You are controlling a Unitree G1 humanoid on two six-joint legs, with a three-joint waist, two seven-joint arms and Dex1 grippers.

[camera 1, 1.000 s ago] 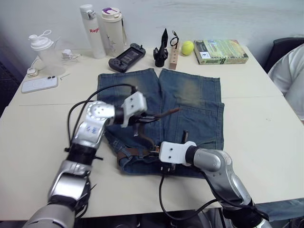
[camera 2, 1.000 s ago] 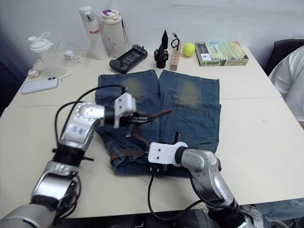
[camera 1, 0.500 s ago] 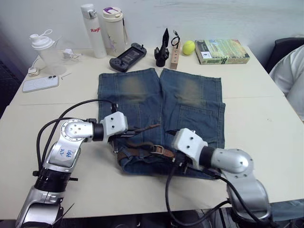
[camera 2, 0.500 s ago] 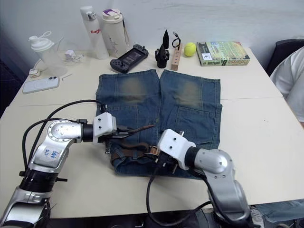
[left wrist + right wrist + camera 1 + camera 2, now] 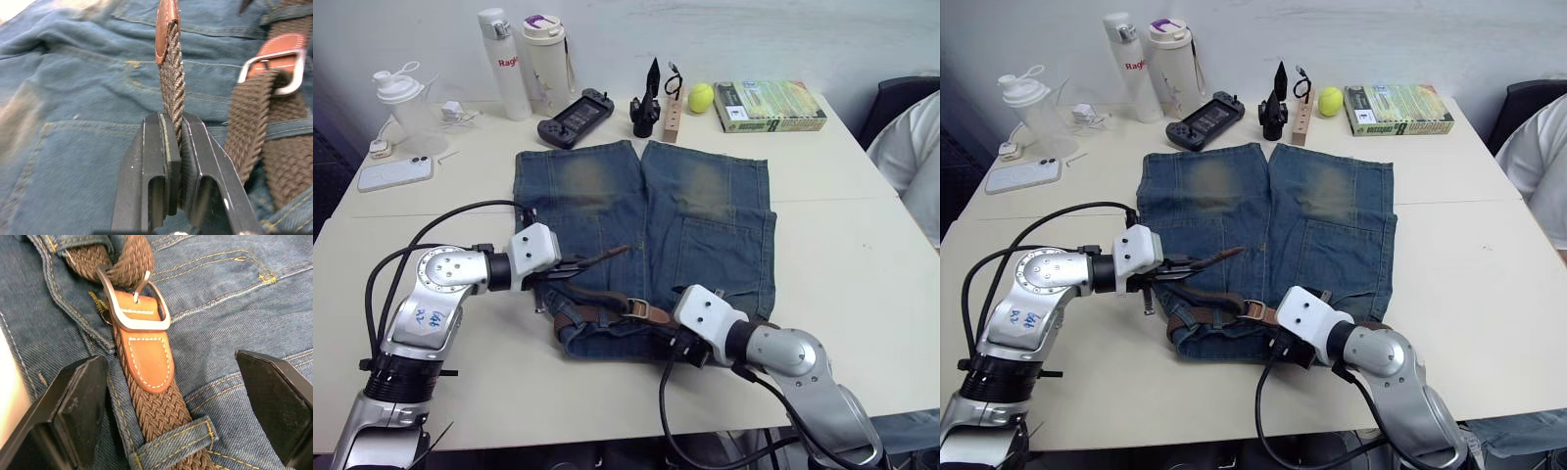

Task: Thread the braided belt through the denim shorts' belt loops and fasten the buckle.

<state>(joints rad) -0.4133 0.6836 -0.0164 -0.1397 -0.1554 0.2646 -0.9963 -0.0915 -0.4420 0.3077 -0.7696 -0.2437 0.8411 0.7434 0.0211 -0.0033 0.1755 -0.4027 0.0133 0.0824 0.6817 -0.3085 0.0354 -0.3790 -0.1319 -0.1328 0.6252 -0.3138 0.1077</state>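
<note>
The denim shorts (image 5: 705, 225) lie flat on the table, waistband toward me. The braided belt (image 5: 592, 315) runs along the waistband under a belt loop (image 5: 171, 443). Its strap passes through the silver buckle (image 5: 138, 308), also seen in the head view (image 5: 642, 311). My left gripper (image 5: 568, 266) is shut on the belt's free end, and the leather tip (image 5: 166, 24) sticks out past the fingers (image 5: 156, 161). My right gripper (image 5: 681, 343) hangs open just over the waistband by the buckle, its fingers (image 5: 80, 411) either side of the belt with nothing held.
Along the table's far edge stand two bottles (image 5: 504, 64), a shaker (image 5: 406, 103), a phone (image 5: 393, 173), a game controller (image 5: 576, 116), a wooden block (image 5: 673, 117), a yellow ball (image 5: 700, 97) and a book (image 5: 769, 105). A person's white sleeve (image 5: 915, 147) is at the right edge.
My right gripper has opened and let go near the buckle. My left arm has come down and to the left, still holding the belt's free end.
</note>
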